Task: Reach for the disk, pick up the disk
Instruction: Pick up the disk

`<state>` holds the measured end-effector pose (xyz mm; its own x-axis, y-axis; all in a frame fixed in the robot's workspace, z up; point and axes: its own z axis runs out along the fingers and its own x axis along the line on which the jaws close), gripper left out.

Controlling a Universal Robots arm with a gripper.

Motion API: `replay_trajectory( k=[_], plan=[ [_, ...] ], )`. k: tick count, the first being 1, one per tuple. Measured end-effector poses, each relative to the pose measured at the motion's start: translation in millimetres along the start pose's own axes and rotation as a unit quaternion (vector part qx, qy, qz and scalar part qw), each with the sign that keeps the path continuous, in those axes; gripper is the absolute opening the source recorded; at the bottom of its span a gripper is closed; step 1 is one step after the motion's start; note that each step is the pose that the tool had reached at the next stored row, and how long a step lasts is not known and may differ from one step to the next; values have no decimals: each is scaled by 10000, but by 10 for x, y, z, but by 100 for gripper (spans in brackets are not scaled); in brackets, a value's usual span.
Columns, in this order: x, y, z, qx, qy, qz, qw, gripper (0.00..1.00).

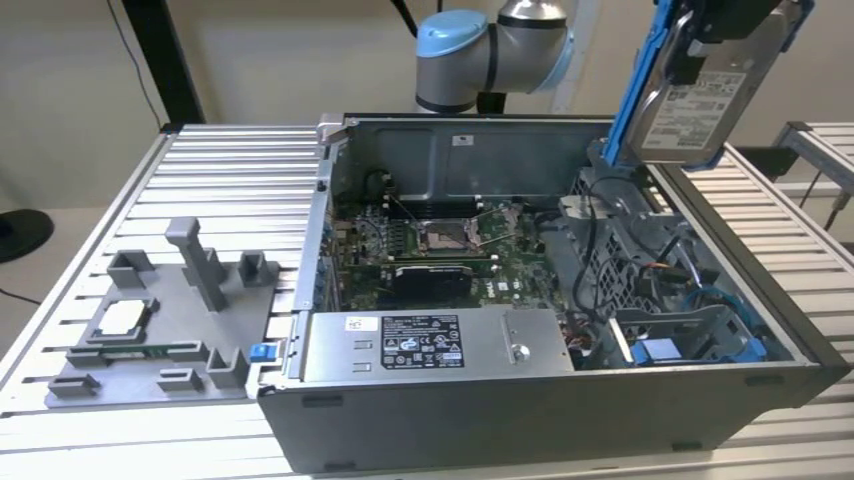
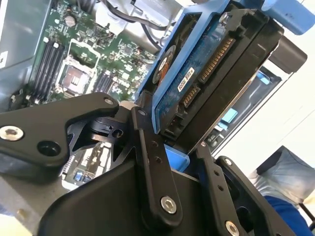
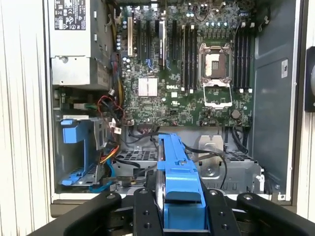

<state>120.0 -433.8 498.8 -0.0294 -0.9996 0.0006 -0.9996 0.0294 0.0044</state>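
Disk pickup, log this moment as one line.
hand: shut on disk | disk: lifted clear above the computer case | blue bracket: on disk

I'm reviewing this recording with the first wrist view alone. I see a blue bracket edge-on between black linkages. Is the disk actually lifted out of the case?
Observer: Yes. In the exterior view the disk hangs above the open computer case, clear of its upper rim.
Operator: Is the gripper closed on it?
Observer: In the second wrist view the gripper clamps the disk's blue bracket from both sides.
Operator: Which face points outward?
Observer: In the exterior view its white label faces the camera; in the second wrist view the circuit-board side and connectors show.
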Motion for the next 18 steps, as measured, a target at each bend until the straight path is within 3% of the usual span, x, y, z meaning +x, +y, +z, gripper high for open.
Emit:
replay_trajectory(
  k=[8,18],
  plan=[
    [108,-48,2,-15,0,0,10000,0],
    [428,-57,11,-16,-4,1,10000,0]
  ],
)
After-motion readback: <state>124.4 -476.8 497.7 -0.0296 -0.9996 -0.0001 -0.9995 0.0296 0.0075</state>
